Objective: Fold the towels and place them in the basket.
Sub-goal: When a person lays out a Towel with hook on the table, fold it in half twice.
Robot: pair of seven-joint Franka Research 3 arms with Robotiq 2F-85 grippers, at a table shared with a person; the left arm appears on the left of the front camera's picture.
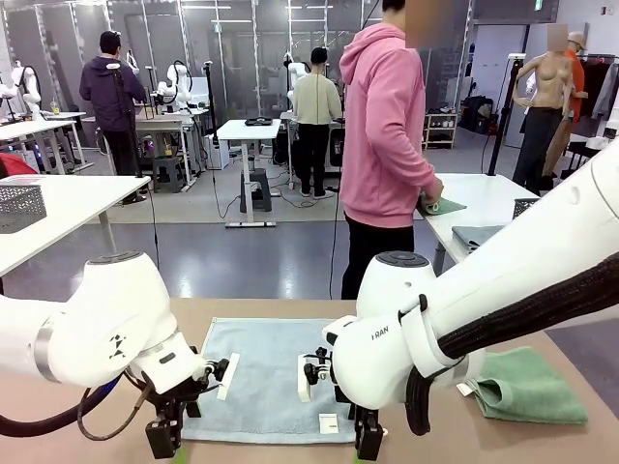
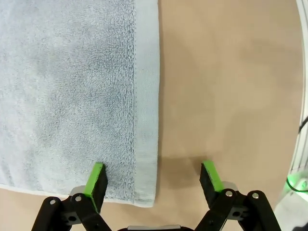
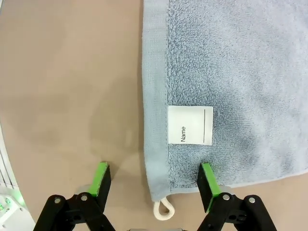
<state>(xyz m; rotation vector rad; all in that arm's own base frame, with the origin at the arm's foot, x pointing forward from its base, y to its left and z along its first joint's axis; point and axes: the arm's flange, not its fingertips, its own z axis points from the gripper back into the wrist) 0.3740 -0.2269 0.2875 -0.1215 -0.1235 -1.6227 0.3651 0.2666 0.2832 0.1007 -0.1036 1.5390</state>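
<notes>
Lab bench [image 1: 290, 307] — grey-blue towel [image 1: 271, 377] lies flat | left gripper [image 2: 154, 175] wide, straddling its near-left corner | right gripper [image 3: 154, 175] wide, astride its near-right corner | green towel [image 1: 527, 387] right of it | risk — a shallow pinch loses one corner, fold skews

White tables [image 1: 68, 203] are standing on a shiny grey floor [image 1: 242, 256], long lights [image 1: 208, 8] are glowing near the top, and grey wall panels [image 1: 232, 58] are lining the back of the big room.
</notes>
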